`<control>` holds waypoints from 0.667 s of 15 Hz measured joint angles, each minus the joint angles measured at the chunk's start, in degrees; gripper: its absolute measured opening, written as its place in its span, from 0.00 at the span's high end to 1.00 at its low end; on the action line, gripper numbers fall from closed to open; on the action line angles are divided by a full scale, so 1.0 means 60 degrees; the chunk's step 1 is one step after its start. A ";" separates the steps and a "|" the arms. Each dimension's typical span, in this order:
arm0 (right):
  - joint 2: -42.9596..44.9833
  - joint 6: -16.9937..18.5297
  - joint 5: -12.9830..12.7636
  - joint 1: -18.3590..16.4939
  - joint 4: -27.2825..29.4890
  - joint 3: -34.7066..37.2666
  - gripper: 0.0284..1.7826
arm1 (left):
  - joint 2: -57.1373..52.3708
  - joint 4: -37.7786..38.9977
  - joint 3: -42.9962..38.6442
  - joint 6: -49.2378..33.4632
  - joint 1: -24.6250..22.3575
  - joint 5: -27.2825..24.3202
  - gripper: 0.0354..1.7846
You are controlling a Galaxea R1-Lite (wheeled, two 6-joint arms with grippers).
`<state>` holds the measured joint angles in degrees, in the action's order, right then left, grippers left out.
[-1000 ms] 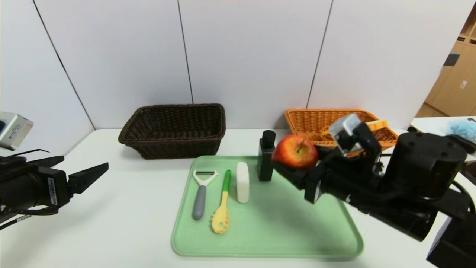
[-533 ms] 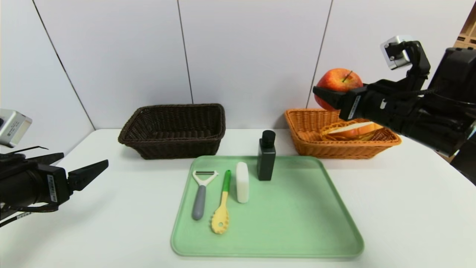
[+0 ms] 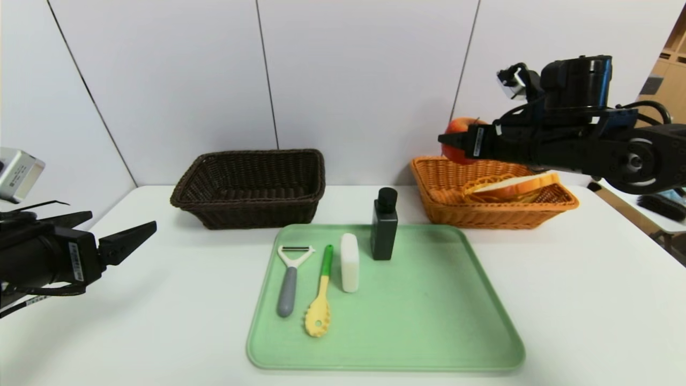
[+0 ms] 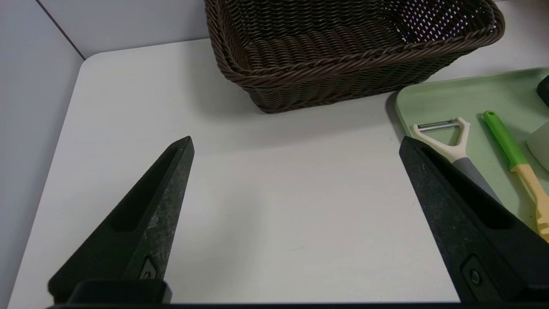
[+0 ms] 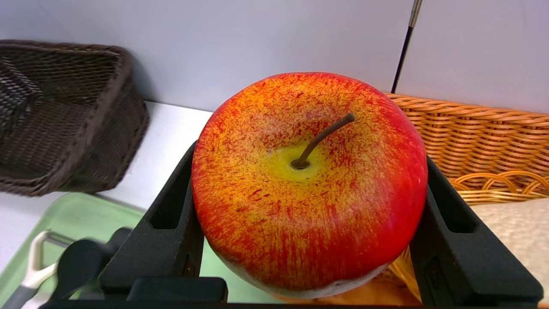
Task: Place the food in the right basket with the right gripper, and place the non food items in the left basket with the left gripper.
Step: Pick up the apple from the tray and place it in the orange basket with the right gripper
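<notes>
My right gripper (image 3: 455, 143) is shut on a red and yellow apple (image 3: 460, 130), also in the right wrist view (image 5: 309, 184), and holds it above the left end of the orange basket (image 3: 429, 182), which holds a slice of bread (image 3: 509, 185). On the green tray (image 3: 429, 321) lie a grey-handled peeler (image 3: 289, 279), a green and yellow pasta spoon (image 3: 320, 300), a white block (image 3: 349, 262) and a black bottle (image 3: 383, 224). The dark brown basket (image 3: 252, 185) stands at the back left. My left gripper (image 3: 128, 241) is open and empty, raised over the table's left.
The white table (image 3: 589, 300) ends at a grey panelled wall behind the baskets. In the left wrist view the brown basket (image 4: 343, 51) and the peeler (image 4: 450, 141) lie ahead of the left fingers (image 4: 163, 184).
My right gripper has lifted the apple off the tray, carried it up and to the right, and now it is lower, over the orange basket's left end. The left arm has not moved.
</notes>
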<state>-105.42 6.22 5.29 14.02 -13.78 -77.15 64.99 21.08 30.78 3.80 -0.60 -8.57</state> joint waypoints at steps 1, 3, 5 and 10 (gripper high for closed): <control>-0.0354 -0.0018 -0.0010 -0.0128 0.0445 -0.0536 0.30 | 0.0006 -0.0004 -0.0012 0.0008 -0.0004 0.0004 0.06; -0.0906 -0.0045 -0.0039 -0.0307 0.1231 -0.1363 0.30 | 0.0024 0.0004 -0.0014 0.0008 0.0000 0.0000 0.06; -0.1347 -0.0110 -0.0213 -0.0386 0.1796 -0.1735 0.30 | 0.0043 0.0006 0.0004 0.0018 -0.0004 0.0000 0.06; -0.1999 -0.0246 -0.0882 -0.0408 0.1910 -0.1841 0.30 | 0.0047 0.0010 0.0004 -0.0006 -0.0014 0.0000 0.06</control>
<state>-117.42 4.74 0.00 11.57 -2.32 -88.20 65.27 21.14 30.81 3.77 -0.68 -8.57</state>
